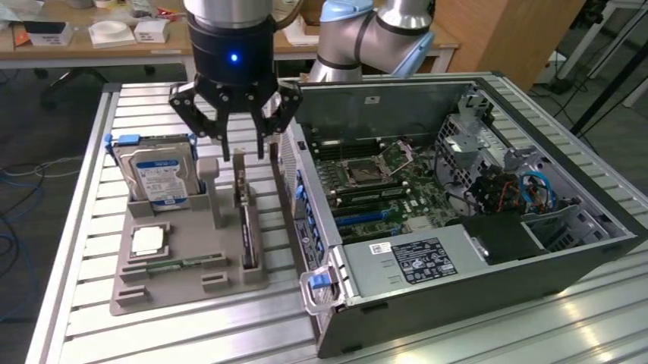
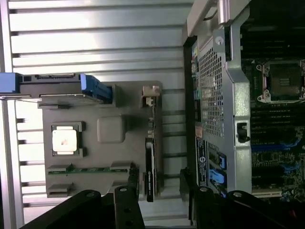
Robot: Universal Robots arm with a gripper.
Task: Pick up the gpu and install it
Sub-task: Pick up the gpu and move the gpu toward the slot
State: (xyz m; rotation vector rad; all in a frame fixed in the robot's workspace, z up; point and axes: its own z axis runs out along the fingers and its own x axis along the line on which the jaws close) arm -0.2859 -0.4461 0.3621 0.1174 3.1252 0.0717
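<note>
**Open gripper above the gpu in its holder**

The gripper [image 1: 241, 142] hangs with its jaws spread wide and nothing between them. Right beneath it stands the gpu [image 1: 246, 220], on edge in a slot of a grey holder tray [image 1: 136, 292], its metal bracket end closest under the fingertips and apart from them. In the wrist view the dark fingers [image 2: 125, 205] straddle the line of the gpu [image 2: 150, 164], one set on either side of it.

A little further from the gripper, on the exterior view's left, the same tray carries a hard drive [image 1: 157, 178] with a blue label, standing upright. Below it are a square processor chip [image 1: 149, 241], lying flat, and a narrow green memory stick [image 1: 182, 265], standing on its long edge.

Just beside the gripper on the exterior view's right lies an open computer case [image 1: 456, 303] on its side, its motherboard [image 1: 380, 189] facing up, with blue cables in the far corner.

Tray and case both rest on the bench [image 1: 76, 227], a surface of pale aluminium slats with dark grooves running between them.

Behind the gripper rises the grey and blue robot arm [image 1: 375, 30]. Beyond the bench is a wooden table [image 1: 61, 53] carrying small white items, and a wooden panel [image 1: 506, 34] stands on the exterior view's right. On the exterior view's left the dark floor [image 1: 26, 136] has loose cables lying on it.
</note>
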